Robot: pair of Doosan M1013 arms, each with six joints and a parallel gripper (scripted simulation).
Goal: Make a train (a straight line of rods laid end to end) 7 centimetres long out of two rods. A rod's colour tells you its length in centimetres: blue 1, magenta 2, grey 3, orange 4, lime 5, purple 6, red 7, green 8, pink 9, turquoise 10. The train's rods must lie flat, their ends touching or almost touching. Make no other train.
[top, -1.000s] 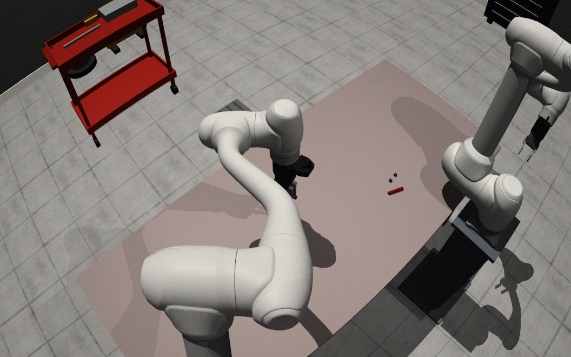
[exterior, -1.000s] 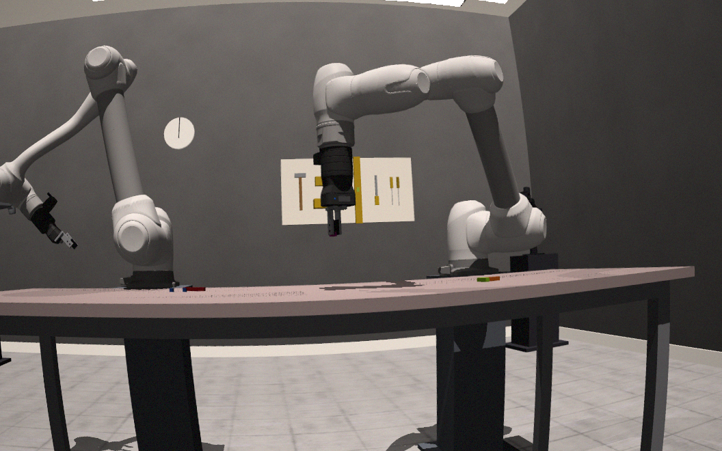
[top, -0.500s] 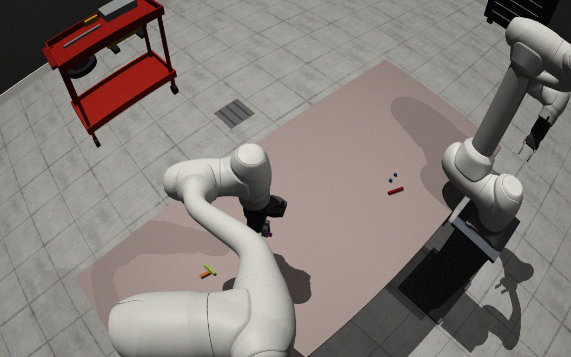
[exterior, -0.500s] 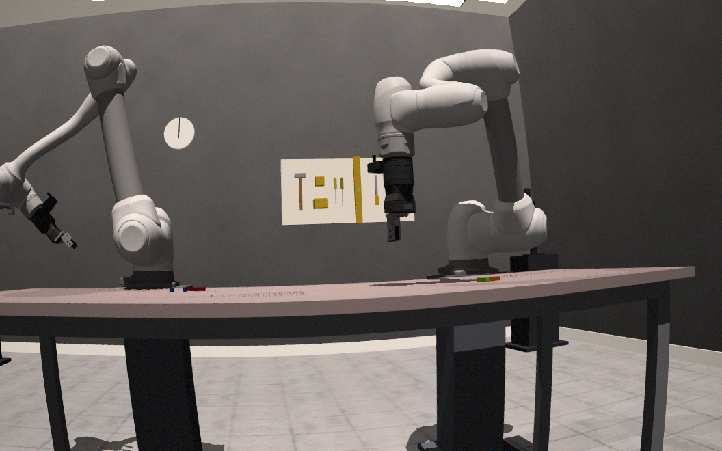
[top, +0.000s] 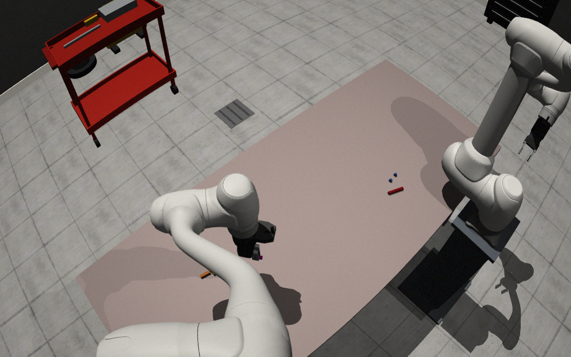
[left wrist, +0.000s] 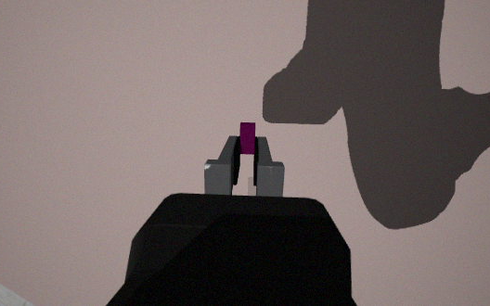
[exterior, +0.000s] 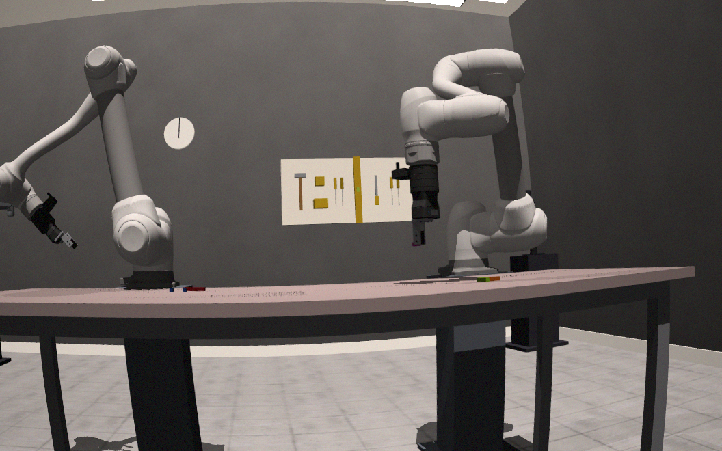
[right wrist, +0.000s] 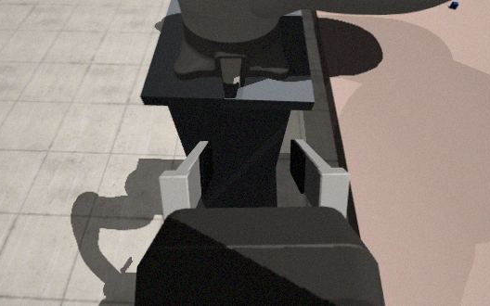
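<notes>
Over on the table, the left gripper (top: 257, 253) (exterior: 418, 240) (left wrist: 247, 151) has its fingers closed on the magenta rod (top: 260, 257) (exterior: 415, 244) (left wrist: 247, 138), pinching it by the sides, one end poking out past the fingertips. Gripper and rod are up in the air above the tabletop (top: 314, 186) (exterior: 297, 306) (left wrist: 89, 93) (right wrist: 437, 185), well apart from its surface, and the gripper points straight down.

The right gripper (top: 524, 156) (exterior: 70, 242) (right wrist: 251, 156) stands wide open with nothing between its fingers. It hangs tilted out over the floor (top: 279, 44) (exterior: 308, 391) (right wrist: 66, 125), beyond the tabletop's edge on the right arm's side.

Toward the right arm's end of the tabletop, two small blue rods (top: 390, 180) (exterior: 184, 289) (right wrist: 454, 6) lie near each other with a gap between. The red rod (top: 395, 190) (exterior: 195, 289) lies flat near them, closer to the long edge where the right arm's base stands.

Toward the other end, nearer the left corner in the top view, lie the orange rod (top: 205, 275) (exterior: 493, 278) and the lime rod (exterior: 481, 279), close together. From above, the left arm hides most of the lime one, so I can't tell whether they touch.
</notes>
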